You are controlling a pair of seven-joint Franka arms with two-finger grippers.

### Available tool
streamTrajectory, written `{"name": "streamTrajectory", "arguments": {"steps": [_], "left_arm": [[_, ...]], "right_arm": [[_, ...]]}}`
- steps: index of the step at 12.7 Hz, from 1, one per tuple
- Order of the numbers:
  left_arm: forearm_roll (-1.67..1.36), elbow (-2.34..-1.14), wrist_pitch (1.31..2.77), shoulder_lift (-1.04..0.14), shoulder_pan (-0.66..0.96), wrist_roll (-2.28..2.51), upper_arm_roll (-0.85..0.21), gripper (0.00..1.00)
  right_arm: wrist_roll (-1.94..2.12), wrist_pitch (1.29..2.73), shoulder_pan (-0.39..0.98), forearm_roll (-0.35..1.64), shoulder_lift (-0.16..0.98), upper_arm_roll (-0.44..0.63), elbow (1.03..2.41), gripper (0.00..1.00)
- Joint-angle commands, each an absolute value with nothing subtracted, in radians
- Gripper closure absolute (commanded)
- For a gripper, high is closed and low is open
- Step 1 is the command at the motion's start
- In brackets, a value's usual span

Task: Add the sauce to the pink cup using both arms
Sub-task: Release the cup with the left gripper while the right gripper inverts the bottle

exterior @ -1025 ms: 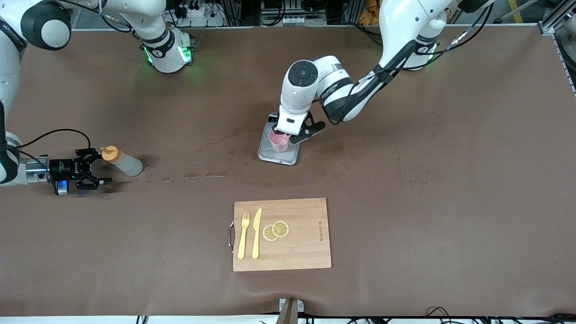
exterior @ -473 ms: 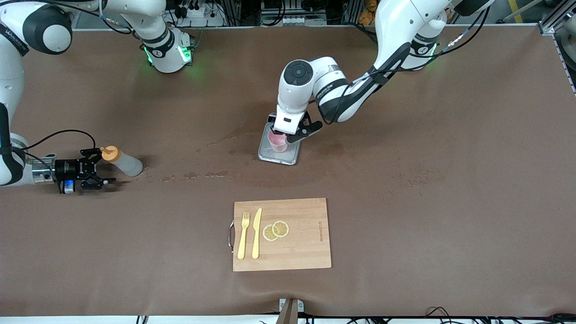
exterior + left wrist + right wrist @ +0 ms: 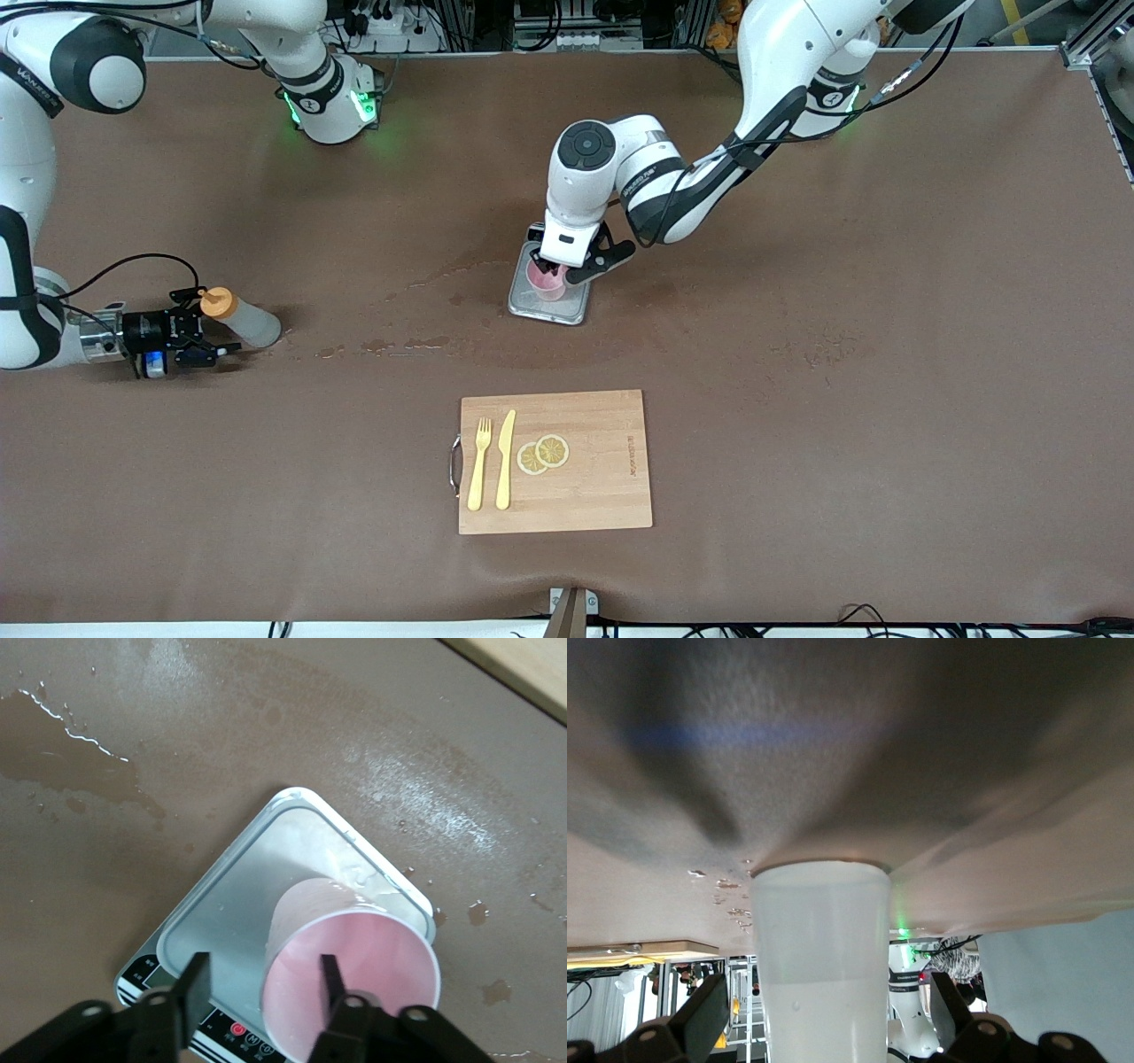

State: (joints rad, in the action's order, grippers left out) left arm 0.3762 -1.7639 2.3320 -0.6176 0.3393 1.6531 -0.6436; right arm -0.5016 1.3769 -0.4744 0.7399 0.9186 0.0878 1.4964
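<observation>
Straddling the cup (image 3: 548, 282) rim, left gripper (image 3: 262, 988) is spread, one finger inside, cup on scale (image 3: 532, 306) mid-bench. Right gripper (image 3: 208, 334), spread, flanks the upright sauce (image 3: 237, 319) near the right arm's edge.

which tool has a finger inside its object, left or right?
The left tool: one finger dips inside the pink cup on the grey scale, the other outside the wall. The right tool is open with fingers flanking the sauce bottle.
</observation>
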Motion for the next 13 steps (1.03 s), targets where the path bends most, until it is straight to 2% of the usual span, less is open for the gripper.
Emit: {"name": "streamTrajectory", "arguments": {"steps": [1,6,9,11,13], "left_arm": [[0.410,-1.749,2.301,-0.572,0.327,1.683,-0.638,0.00],[0.396,-1.666,2.079,-0.447,0.240,1.600,-0.643,0.00],[0.374,-1.580,1.965,-0.434,0.143,1.447,-0.653,0.00],[0.339,-1.548,1.915,-0.431,0.066,1.288,-0.653,0.00],[0.337,-1.548,1.884,-0.413,-0.004,1.124,-0.653,0.00]], "right_arm": [[-0.505,1.356,-0.462,0.758,0.927,0.083,1.491,0.00],[-0.499,1.358,-0.453,0.758,0.946,0.083,1.499,0.02],[-0.491,1.358,-0.446,0.758,0.948,0.083,1.500,0.08],[-0.491,1.356,-0.449,0.758,0.948,0.083,1.497,0.30],[-0.489,1.350,-0.459,0.758,0.946,0.083,1.490,0.58]]}}
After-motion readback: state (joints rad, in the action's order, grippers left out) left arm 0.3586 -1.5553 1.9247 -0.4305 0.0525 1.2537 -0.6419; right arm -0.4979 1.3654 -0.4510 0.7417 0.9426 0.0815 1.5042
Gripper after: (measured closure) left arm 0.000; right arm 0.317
